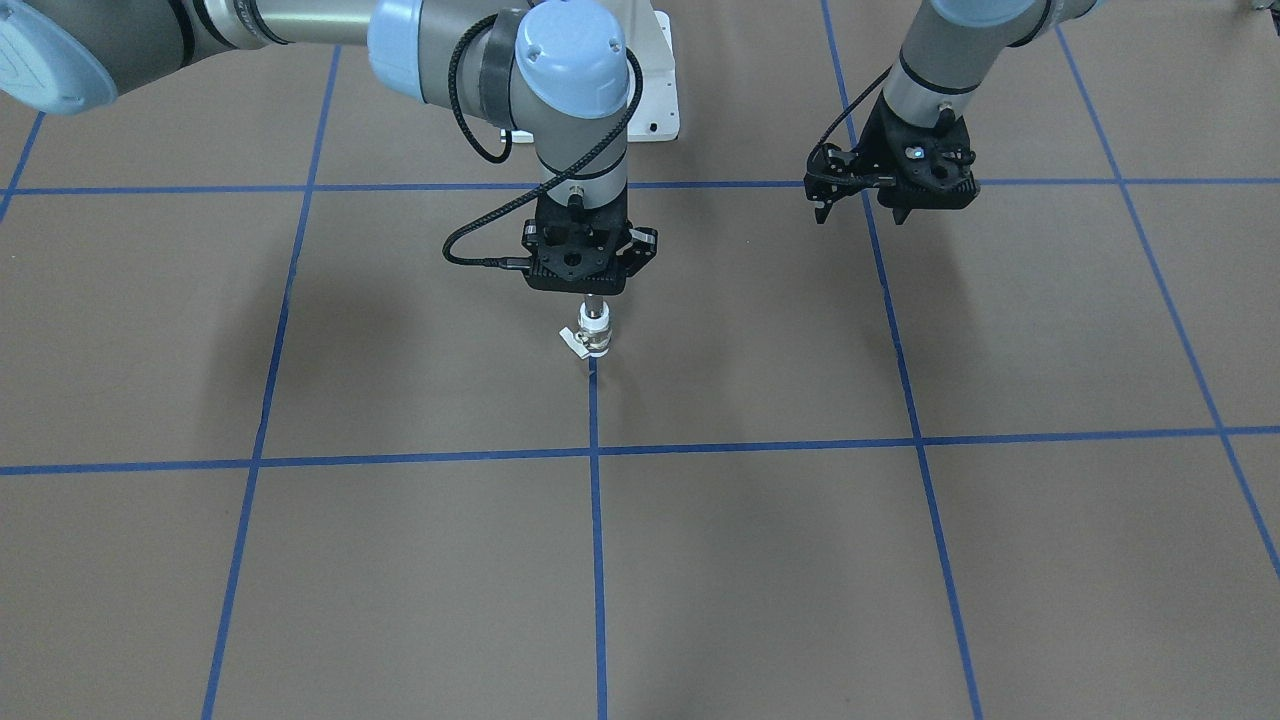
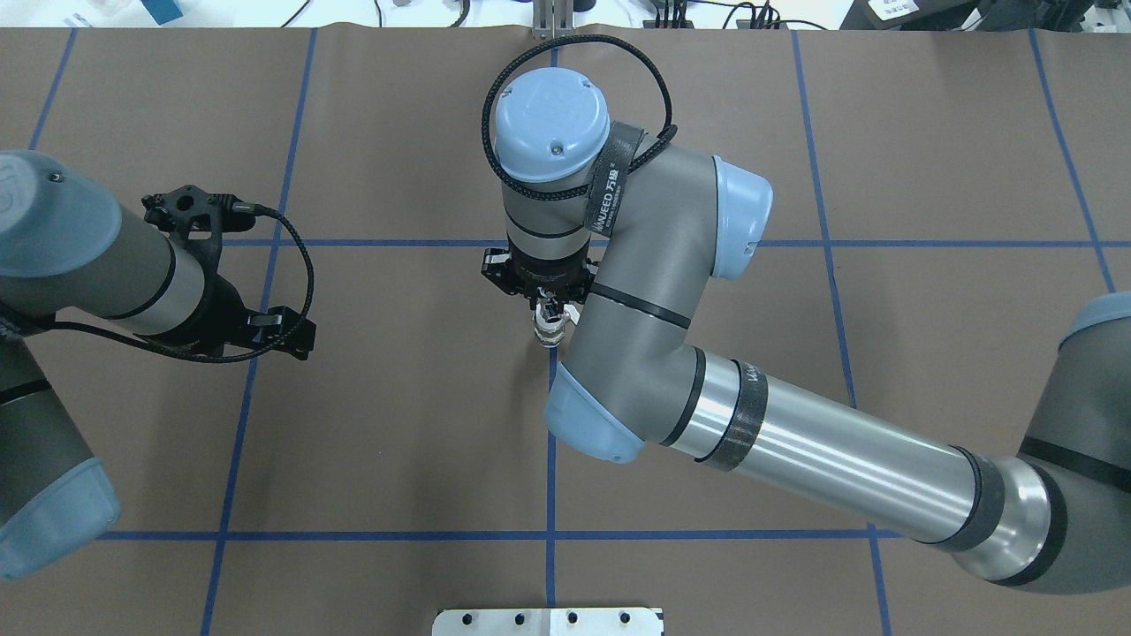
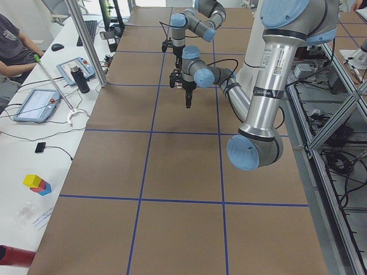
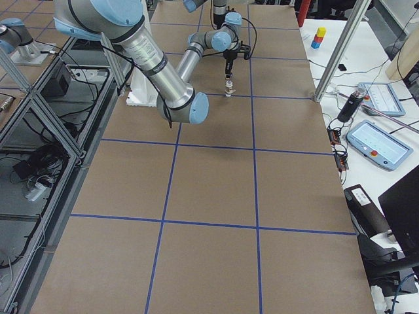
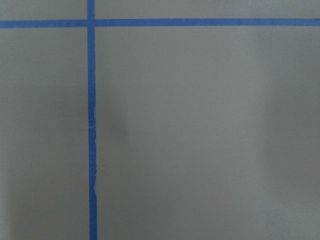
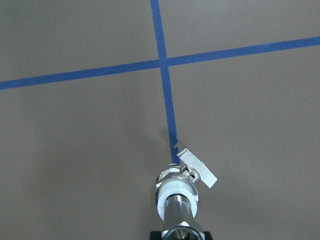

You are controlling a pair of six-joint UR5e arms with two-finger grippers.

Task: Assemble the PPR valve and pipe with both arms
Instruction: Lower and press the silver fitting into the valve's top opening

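Observation:
The white PPR valve [image 1: 594, 341] stands upright on the blue tape line, its flat side handle [image 6: 199, 168] pointing sideways. The slim metal pipe [image 1: 593, 307] sits in the valve's top collar [image 6: 176, 193]. My right gripper [image 1: 592, 294] points straight down and is shut on the pipe's upper end; the right wrist view shows the pipe [image 6: 179, 216] running into the collar. I cannot tell if the valve's base touches the table. My left gripper [image 1: 925, 205] hangs apart over bare table, empty, its fingers spread; it also shows in the overhead view [image 2: 278, 331].
The brown table [image 1: 760, 560] is marked with a blue tape grid. A white bolted pedestal [image 1: 660, 90] stands behind the right arm. The right arm's elbow [image 2: 654, 344] hangs over the table near the valve. Tablets and a bottle [image 4: 347, 104] lie on a side bench.

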